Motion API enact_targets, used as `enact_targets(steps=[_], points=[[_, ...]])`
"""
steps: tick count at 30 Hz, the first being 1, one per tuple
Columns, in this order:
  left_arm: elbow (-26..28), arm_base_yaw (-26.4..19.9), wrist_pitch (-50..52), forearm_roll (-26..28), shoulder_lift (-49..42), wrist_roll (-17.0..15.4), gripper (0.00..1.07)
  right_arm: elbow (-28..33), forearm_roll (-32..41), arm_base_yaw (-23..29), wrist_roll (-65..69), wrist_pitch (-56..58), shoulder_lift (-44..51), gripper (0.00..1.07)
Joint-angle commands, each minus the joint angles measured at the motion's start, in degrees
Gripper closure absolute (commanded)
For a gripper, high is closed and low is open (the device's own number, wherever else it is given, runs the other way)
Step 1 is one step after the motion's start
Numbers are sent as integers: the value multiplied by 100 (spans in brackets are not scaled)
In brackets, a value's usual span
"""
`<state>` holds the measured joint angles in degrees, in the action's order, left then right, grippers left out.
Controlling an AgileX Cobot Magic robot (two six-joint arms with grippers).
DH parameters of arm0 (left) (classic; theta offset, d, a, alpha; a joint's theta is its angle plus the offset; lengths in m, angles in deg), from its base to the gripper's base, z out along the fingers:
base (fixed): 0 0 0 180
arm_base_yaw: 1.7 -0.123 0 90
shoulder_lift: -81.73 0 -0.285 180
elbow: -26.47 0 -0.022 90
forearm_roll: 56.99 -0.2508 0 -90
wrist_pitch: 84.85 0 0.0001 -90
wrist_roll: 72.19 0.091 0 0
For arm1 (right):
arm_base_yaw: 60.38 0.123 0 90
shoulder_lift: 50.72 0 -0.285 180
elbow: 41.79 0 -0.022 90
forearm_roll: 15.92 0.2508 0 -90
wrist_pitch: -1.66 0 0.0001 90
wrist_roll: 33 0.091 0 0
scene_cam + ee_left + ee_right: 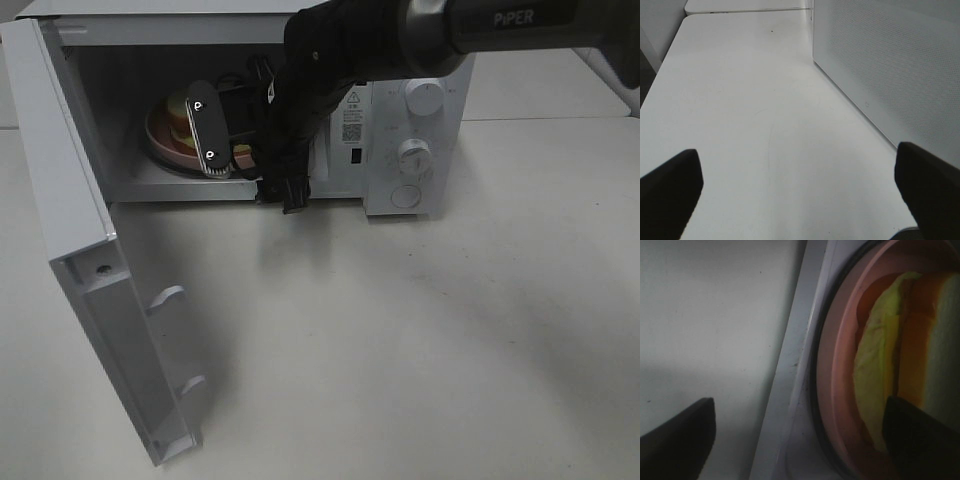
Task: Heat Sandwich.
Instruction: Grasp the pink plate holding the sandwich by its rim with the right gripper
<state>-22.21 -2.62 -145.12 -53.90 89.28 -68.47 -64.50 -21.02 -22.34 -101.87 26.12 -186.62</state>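
**Sandwich is in the microwave, door hanging wide open**

The sandwich (180, 106), two square slices of white bread with tan crust and yellow-green filling, is inside the boxy white microwave (450, 180). It's lying on a round pink plate (158, 138) that's a bit bigger than it is. The microwave's white hinged door (80, 280) is swung right out to the left in the overhead view. There are round white knobs (424, 100) on the panel at the right of the oven.

The black right gripper (256, 188) reaches in from the upper right and sits at the oven's opening, just in front of the plate. Its fingers (675, 440) are spread wide with nothing pinched between them. In the right wrist camera, one finger is out over the pale surface on the outer side of the sill. The other overlaps the near edge of the sandwich and plate. I honestly can't tell if that one is touching the bread or just hovering over it.

The left gripper (797, 200) only shows up in its own wrist camera. It's also spread as wide as it goes and has hold of nothing. It hangs over the plain white table (400, 350), next to the microwave's perforated side wall.
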Motion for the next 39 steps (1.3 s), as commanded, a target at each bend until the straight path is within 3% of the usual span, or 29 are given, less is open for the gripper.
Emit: enact_targets(steps=[1,18,24,28,30,32,33,34,35,37,39], points=[[-17,6,74,40,-138,-17,5,-229,-6,17,97,-23,-201,22],[-17,6,74,-115,-138,-17,5,-1409,0,-92,189,332,-1123,25],[-17,6,86,-264,-138,-17,5,-1478,63,-103,189,430,-1146,26],[-17,6,86,-264,-138,-17,5,-1478,160,-132,189,521,-1146,34],[-17,6,86,-264,-138,-17,5,-1478,246,-132,189,521,-1146,42],[-17,6,86,-264,-138,-17,5,-1478,269,-132,189,533,-1146,59],[-17,6,86,-264,-138,-17,5,-1478,269,-132,189,533,-1146,59],[-17,6,86,-264,-138,-17,5,-1478,269,-132,189,550,-1146,66],[-17,6,86,-264,-138,-17,5,-1478,292,-132,183,607,-1146,87],[-17,6,86,-264,-138,-17,5,-1478,304,-132,189,642,-1146,106],[-17,6,86,-264,-138,-17,5,-1478,309,-132,201,653,-1146,107]])
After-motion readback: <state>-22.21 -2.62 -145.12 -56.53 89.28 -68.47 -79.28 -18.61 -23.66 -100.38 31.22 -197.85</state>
